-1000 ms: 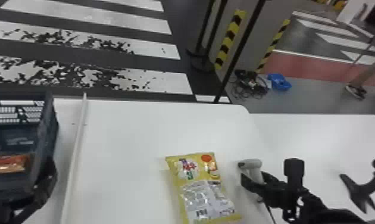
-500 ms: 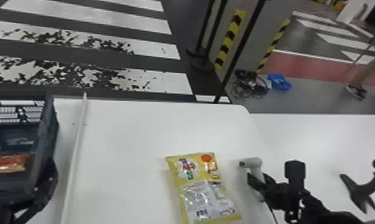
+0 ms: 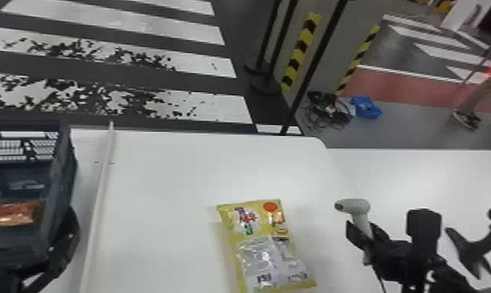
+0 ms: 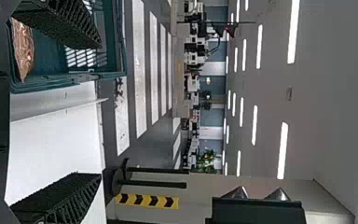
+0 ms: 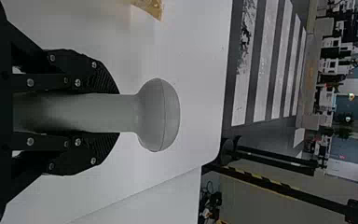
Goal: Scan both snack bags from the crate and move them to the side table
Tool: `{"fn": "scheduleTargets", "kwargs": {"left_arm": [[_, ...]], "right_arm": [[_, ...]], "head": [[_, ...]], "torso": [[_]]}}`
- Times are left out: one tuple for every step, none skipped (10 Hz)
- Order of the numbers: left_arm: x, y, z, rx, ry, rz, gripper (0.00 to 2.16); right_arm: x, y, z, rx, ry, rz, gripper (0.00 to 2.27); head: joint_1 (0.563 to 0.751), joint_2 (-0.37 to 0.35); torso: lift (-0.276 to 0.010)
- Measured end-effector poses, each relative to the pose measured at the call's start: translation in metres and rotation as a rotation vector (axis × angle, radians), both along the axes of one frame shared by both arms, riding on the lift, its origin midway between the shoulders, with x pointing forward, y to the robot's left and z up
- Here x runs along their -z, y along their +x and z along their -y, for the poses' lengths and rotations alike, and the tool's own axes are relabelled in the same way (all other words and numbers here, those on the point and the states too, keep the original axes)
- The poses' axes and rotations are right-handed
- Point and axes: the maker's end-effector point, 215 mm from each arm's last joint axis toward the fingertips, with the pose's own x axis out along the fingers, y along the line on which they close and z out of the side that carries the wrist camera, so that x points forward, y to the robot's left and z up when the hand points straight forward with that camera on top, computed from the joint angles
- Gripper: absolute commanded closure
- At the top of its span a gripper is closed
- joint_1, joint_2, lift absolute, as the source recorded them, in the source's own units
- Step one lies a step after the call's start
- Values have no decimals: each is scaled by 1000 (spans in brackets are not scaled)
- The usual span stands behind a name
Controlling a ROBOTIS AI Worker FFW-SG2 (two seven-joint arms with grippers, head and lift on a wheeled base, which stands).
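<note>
Left of the right gripper (image 3: 363,234), now clamping the scanner (image 3: 357,206), the yellow bag (image 3: 264,241) is lying flat; near the left gripper (image 3: 63,241), whose fingers (image 4: 67,198) are standing apart, the orange bag (image 3: 15,213) is resting in the crate (image 3: 59,175).

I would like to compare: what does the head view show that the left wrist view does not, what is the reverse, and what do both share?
Head view: the yellow snack bag, the scanner held in the right gripper, and the blue box on the floor.
Left wrist view: ceiling lights and green plants.
Both: the crate with the orange snack bag inside, plus the floor's white stripes.
</note>
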Motion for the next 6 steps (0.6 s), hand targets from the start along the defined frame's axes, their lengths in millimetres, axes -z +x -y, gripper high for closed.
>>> {"fn": "scheduleTargets", "kwargs": {"left_arm": [[0, 1, 2, 5, 0, 2, -2], [0, 2, 3, 9, 1, 3, -2], [1, 2, 3, 13, 1, 2, -2], [2, 3, 2, 14, -2, 3, -2], [4, 3, 1, 11, -3, 3, -2], [6, 4, -1, 7, -5, 5, -2]], "right_arm": [[-18, -16, -12, 5, -2, 6, 2240], [-25, -35, -26, 17, 28, 1, 2240], [-27, -55, -43, 34, 81, -4, 2240], [-28, -70, -64, 43, 131, -5, 2240], [-30, -77, -86, 36, 168, -7, 2240], [-31, -82, -107, 18, 187, -11, 2240]], "head": [[695, -350], [695, -350], [695, -350], [695, -350], [695, -350], [695, -335]], "torso": [[-95], [-95], [-95], [-95], [-95], [-95]]}}
